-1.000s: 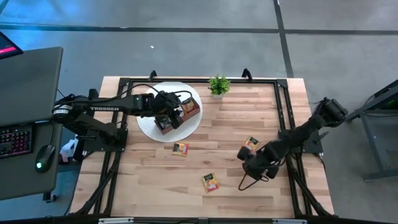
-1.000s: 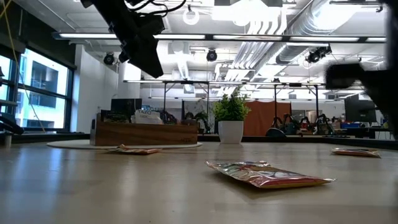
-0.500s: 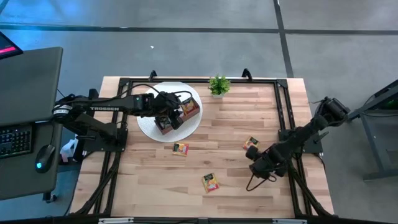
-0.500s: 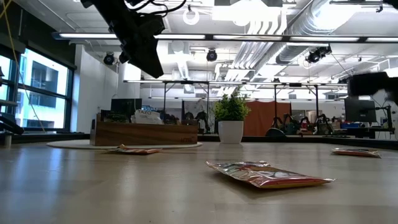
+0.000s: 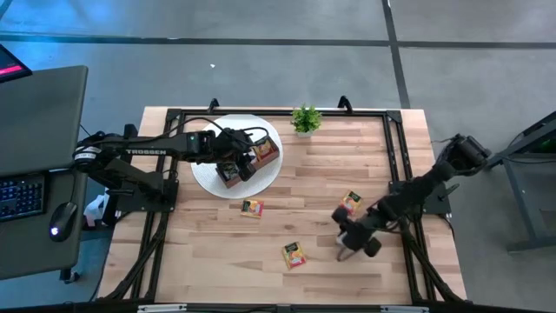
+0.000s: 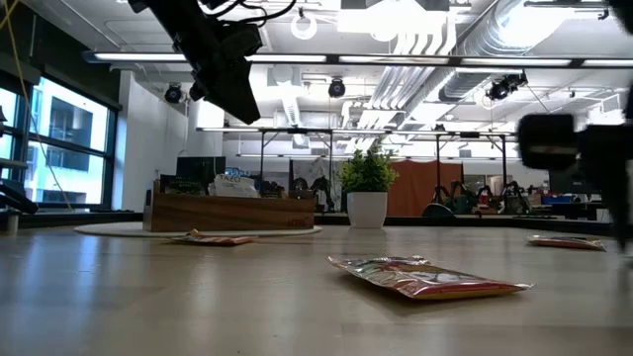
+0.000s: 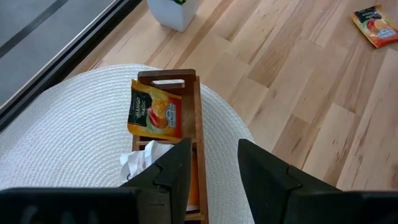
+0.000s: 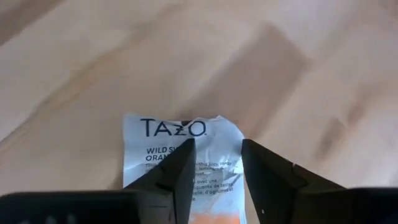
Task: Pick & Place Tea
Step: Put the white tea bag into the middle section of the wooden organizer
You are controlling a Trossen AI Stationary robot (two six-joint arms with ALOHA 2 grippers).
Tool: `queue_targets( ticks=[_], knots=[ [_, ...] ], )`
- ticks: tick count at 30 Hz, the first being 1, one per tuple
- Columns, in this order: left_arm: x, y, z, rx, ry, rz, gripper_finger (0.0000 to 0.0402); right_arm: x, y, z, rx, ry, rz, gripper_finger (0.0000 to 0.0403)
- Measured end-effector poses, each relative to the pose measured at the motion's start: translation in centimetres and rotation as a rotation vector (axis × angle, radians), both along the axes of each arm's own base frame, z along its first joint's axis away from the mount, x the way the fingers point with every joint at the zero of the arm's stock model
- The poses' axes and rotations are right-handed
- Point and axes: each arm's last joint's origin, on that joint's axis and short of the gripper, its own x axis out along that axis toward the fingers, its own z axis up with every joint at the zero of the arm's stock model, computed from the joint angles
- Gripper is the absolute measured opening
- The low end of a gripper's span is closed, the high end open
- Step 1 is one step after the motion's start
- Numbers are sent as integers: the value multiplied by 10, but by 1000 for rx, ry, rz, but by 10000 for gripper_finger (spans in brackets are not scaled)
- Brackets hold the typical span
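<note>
Three tea sachets lie flat on the wooden table: one orange [image 5: 252, 208] mid-table, one [image 5: 295, 255] nearer the front edge, one [image 5: 351, 203] at the right. My right gripper [image 5: 346, 236] hovers open just in front of that last one. In the right wrist view a white-and-orange sachet printed TAZO [image 8: 180, 149] lies on the wood beneath the open fingers [image 8: 217, 146], which stand above it. My left gripper [image 7: 214, 149] hangs open over the brown wooden box [image 5: 248, 159], where a mango sachet [image 7: 155, 115] and white sachets [image 7: 140, 163] sit in the compartments.
The box stands on a round white mat [image 5: 208, 174]. A small potted plant [image 5: 305, 119] stands at the far edge. Black frame rails [image 5: 400, 165] run along the table's sides. A desk with keyboard and mouse [image 5: 57, 217] stands left of the table.
My right gripper has come lower toward the table by the right-hand sachet and has tipped its fingers more steeply downward, ending a little farther toward the table's left and near edge. The sachets have stayed where they were.
</note>
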Motion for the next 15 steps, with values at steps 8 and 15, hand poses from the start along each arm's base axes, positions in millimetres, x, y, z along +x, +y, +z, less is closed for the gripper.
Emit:
queue_targets(
  ticks=[8, 15],
  knots=[
    [0, 0, 0, 1, 1, -2, 128, 26, -38, 4, 78, -179, -683, 109],
    [0, -1, 0, -19, -2, -21, 128, 55, -59, 25, 329, -399, -830, 108]
  ],
)
